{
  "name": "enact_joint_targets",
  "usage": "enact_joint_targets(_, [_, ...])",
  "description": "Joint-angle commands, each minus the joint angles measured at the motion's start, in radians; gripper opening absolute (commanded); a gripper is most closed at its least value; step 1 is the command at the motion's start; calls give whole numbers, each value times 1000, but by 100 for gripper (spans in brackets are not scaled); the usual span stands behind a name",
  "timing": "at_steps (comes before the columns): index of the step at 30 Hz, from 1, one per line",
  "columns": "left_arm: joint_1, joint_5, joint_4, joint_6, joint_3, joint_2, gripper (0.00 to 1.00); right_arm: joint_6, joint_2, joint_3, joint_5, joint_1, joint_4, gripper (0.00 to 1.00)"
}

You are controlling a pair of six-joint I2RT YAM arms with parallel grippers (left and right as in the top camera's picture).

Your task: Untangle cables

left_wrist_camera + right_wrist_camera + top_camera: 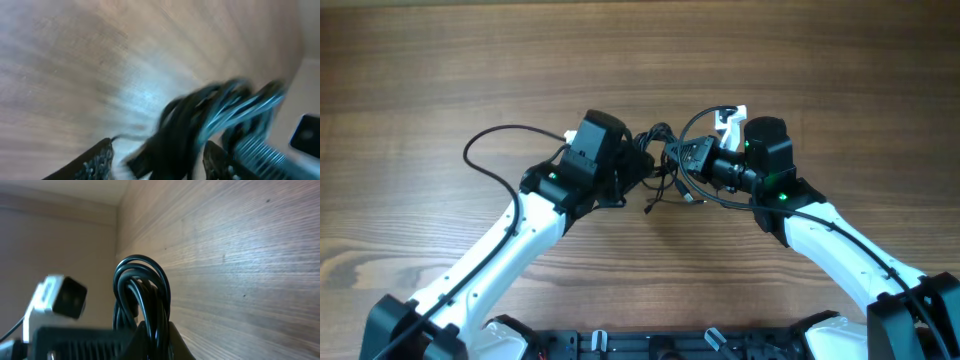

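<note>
The cables (665, 160) are a small black knotted clump at the table's centre, between my two grippers. Two thin ends trail toward me, with a silvery plug (692, 200). My left gripper (638, 166) is at the clump's left. In the blurred left wrist view its fingers (157, 156) are apart, with the dark clump (182, 127) between them and a gap on the left side. My right gripper (686, 160) is at the clump's right. In the right wrist view its fingers (155, 329) are shut on several black cable loops (142, 270) that rise above them.
The wooden table (640, 50) lies all round. A thicker black arm wire (485, 140) loops out to the left of the left arm. Another arm wire (692, 122) curls above the right wrist to a white connector (730, 118). The right arm's ribbed body (255, 150) shows close in the left wrist view.
</note>
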Motion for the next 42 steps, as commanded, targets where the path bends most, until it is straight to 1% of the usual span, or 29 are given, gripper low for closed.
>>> enact_joint_targets(1, [-3, -29, 78, -1, 6, 31, 48, 11, 1, 1, -57, 3, 10, 4])
enact_joint_targets(2, [-3, -29, 88, -1, 6, 32, 40, 10, 1, 1, -64, 3, 10, 4])
enact_joint_targets(3, [-3, -37, 91, 0, 6, 32, 24, 9, 1, 1, -71, 3, 10, 4])
enact_joint_targets(4, [-3, -46, 90, 5, 6, 32, 13, 2, 1, 1, -71, 3, 10, 4])
enact_joint_targets(5, [-3, -68, 86, 7, 6, 32, 4, -14, 1, 1, -71, 3, 10, 5])
enact_joint_targets(7, [0, -137, 69, 7, 6, 31, 4, -103, 1, 1, -70, 2, 11, 14])
enact_joint_targets(8, [8, -179, 48, 7, 6, 29, 4, -189, 1, 1, -71, -3, 12, 24])
enact_joint_targets(9, [26, -220, 19, 7, 6, 23, 4, -238, 0, 1, -84, -12, 12, 36])
enact_joint_targets(10, [50, -247, -12, 7, 6, 14, 4, -271, -2, 1, -109, -26, 13, 53])
enact_joint_targets(11, [72, -257, -32, 7, 6, 6, 4, -297, -2, 2, -129, -36, 13, 67])
enact_joint_targets(12, [100, -259, -50, 7, 6, -5, 4, -342, -2, 2, -152, -47, 13, 79])
enact_joint_targets(13, [117, -259, -55, 7, 6, -11, 4, -381, -2, 2, -169, -50, 13, 87])
enact_joint_targets(14, [135, -259, -57, 7, 6, -16, 4, -432, -2, 2, -185, -50, 13, 92])
enact_joint_targets(17, [148, -254, -53, 8, 6, -20, 4, -511, -2, 2, -215, -15, 13, 93])
enact_joint_targets(19, [138, -232, -34, 81, 6, -20, 4, -584, -2, 2, -197, 39, 13, 95])
enact_joint_targets(20, [130, -221, -20, 127, 6, -20, 4, -605, -2, 2, -142, 65, 12, 96])
enact_joint_targets(23, [103, -222, 1, 208, 6, -20, 4, -626, -2, 2, 60, 118, 14, 96])
enact_joint_targets(24, [96, -222, 4, 218, 6, -20, 4, -629, -2, 1, 126, 141, 15, 96])
enact_joint_targets(27, [86, -217, 27, 217, 6, -19, 4, -697, -2, 2, 208, 213, 16, 96])
enact_joint_targets(29, [70, -214, 60, 217, 6, -19, 4, -706, -2, 2, 301, 274, 16, 92])
enact_joint_targets(31, [64, -214, 73, 194, 6, -20, 4, -698, -2, 2, 415, 321, 15, 82])
enact_joint_targets(32, [64, -214, 72, 152, 6, -20, 4, -687, -2, 2, 475, 342, 15, 79])
enact_joint_targets(34, [64, -210, 72, 72, 6, -20, 4, -594, -1, 2, 571, 367, 16, 79])
enact_joint_targets(36, [64, -187, 73, 7, 6, -20, 4, -542, 2, 1, 586, 371, 16, 74])
enact_joint_targets(38, [64, -169, 72, -34, 6, -20, 4, -543, 4, 1, 586, 372, 6, 68])
enact_joint_targets(41, [67, -169, 77, -59, 6, -23, 4, -530, 8, 1, 586, 372, -3, 63])
enact_joint_targets(42, [72, -169, 79, -60, 7, -24, 4, -507, 8, 1, 586, 372, -7, 62])
